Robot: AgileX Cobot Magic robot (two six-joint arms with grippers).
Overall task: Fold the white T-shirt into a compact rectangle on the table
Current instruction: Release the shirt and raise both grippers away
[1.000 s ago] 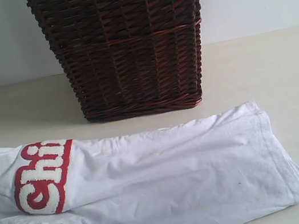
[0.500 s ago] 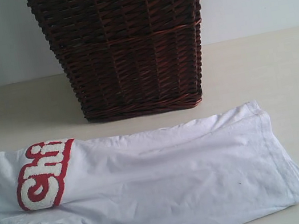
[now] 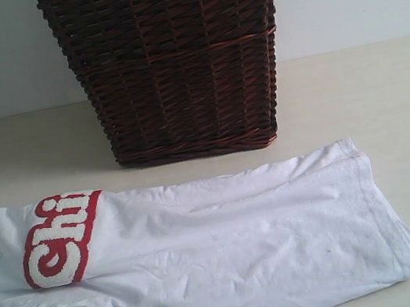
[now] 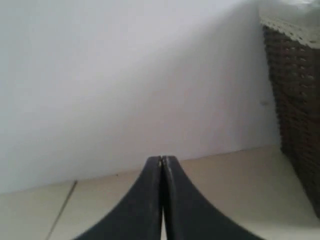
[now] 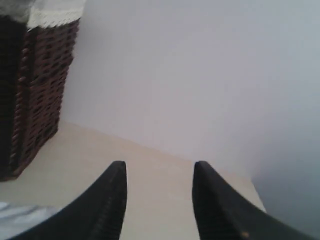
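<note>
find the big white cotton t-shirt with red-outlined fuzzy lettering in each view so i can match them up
Exterior view: the white cotton T-shirt lies spread across the near part of the cream table, in front of the dark wicker basket.
Left wrist view: not in it.
Right wrist view: only a pale cloth sliver near the basket's foot.
Shared landmark: the lace-trimmed basket.

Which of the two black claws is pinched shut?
The left gripper: its jaws touch with nothing between them, while the right gripper shows a clear gap.
</note>
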